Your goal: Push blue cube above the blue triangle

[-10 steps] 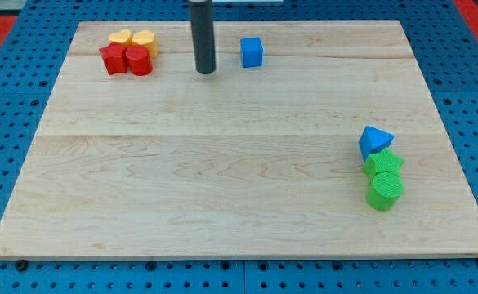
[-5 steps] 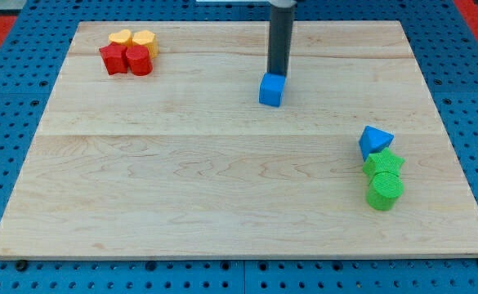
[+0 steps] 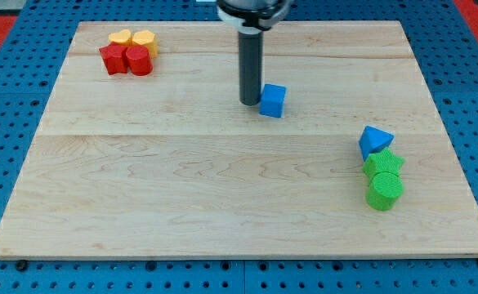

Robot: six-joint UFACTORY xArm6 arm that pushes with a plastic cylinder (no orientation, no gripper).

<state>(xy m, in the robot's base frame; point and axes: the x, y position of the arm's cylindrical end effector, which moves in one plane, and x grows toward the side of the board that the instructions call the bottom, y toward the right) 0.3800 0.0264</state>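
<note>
The blue cube [image 3: 273, 100] sits on the wooden board, a little above its middle. My tip [image 3: 249, 101] stands just to the cube's left, close to it or touching it. The blue triangle [image 3: 374, 141] lies at the view's right, well to the right of and below the cube.
A green star [image 3: 382, 165] and a green cylinder [image 3: 384, 191] sit right below the blue triangle. At the top left are a red star [image 3: 112, 59], a red cylinder [image 3: 139, 61] and two yellow blocks [image 3: 133, 38]. The board's right edge [image 3: 447, 122] is near the triangle.
The blue cube went from the top of the board down and right toward the middle. My tip swung from its left, to above it, and now stands at its left again.
</note>
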